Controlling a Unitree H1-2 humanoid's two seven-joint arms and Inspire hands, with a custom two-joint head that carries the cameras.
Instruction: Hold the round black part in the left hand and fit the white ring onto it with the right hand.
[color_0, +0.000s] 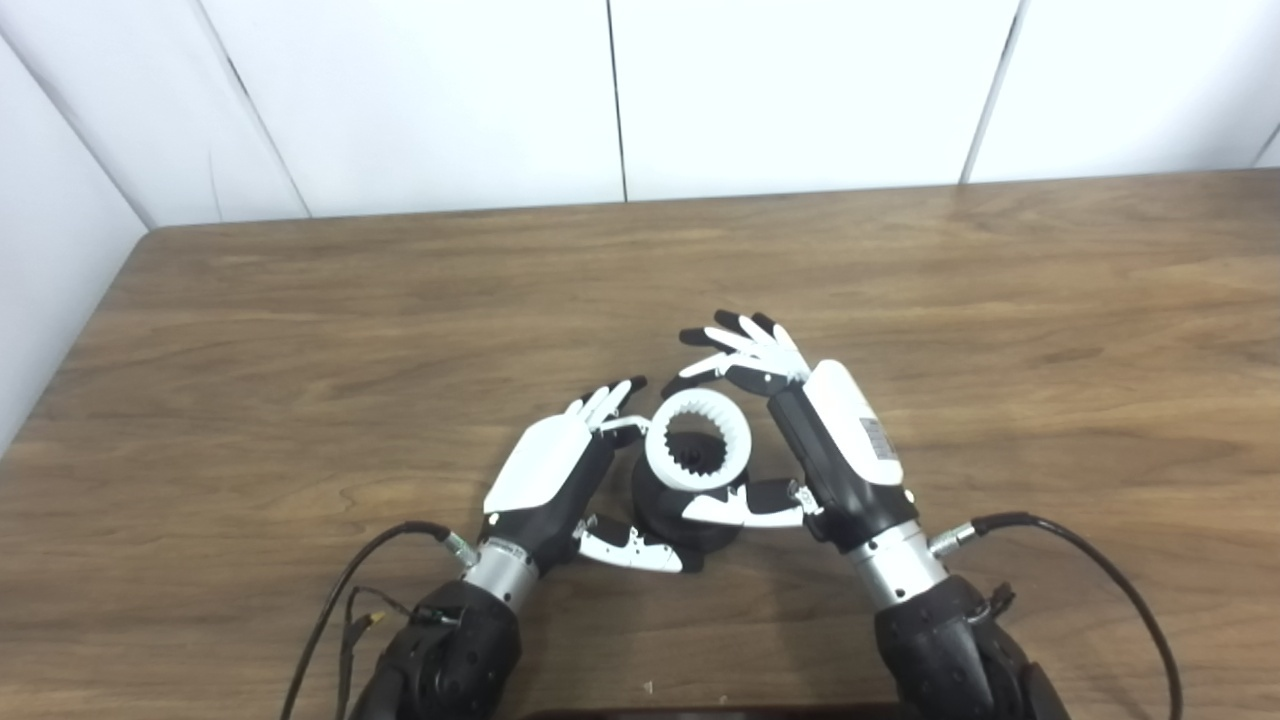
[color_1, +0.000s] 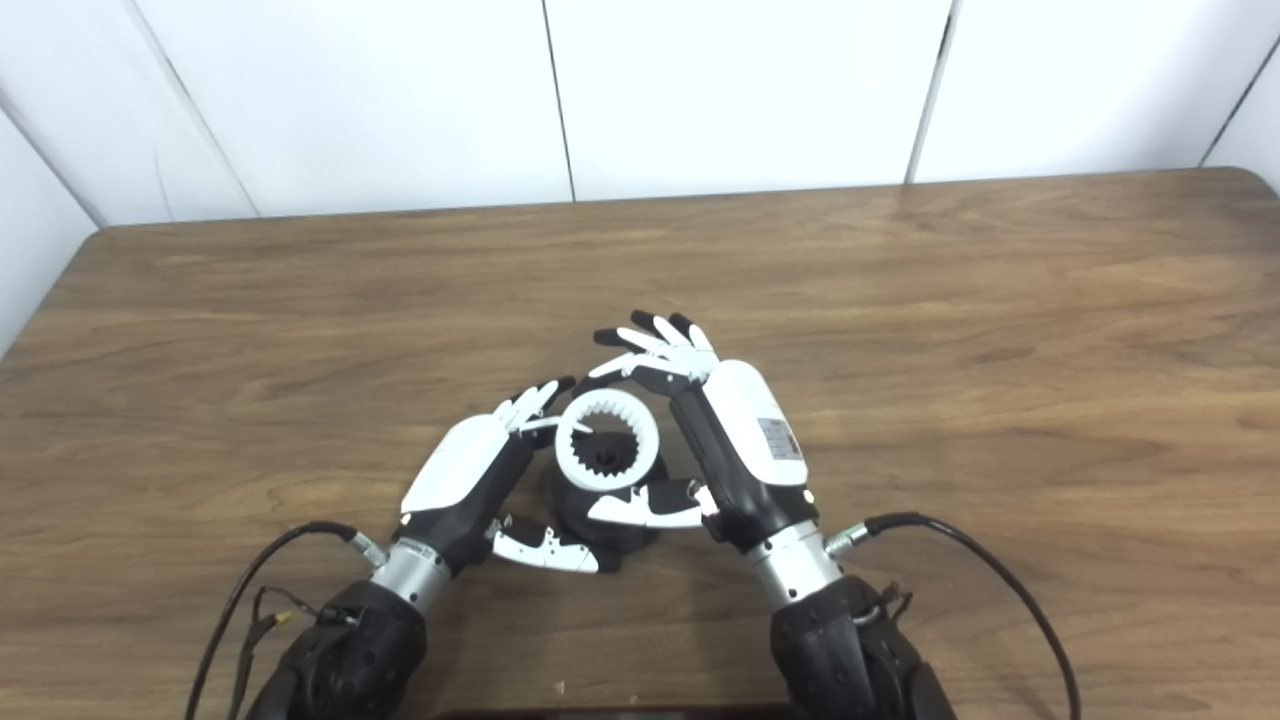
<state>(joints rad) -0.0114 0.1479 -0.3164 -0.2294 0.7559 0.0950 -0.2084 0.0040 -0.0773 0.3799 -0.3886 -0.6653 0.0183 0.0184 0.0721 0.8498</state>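
My left hand (color_0: 548, 470) cups the round black part (color_0: 668, 515) on the worktop (color_0: 300, 330), near centre. White toothed ring (color_0: 697, 440) is held just above it, tilted; my right hand (color_0: 830, 440) pinches the ring, remaining fingers spread.

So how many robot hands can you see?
2. The left hand is wrapped around the round black part near the table's front edge. The right hand is beside it, touching the white ring held above that part.
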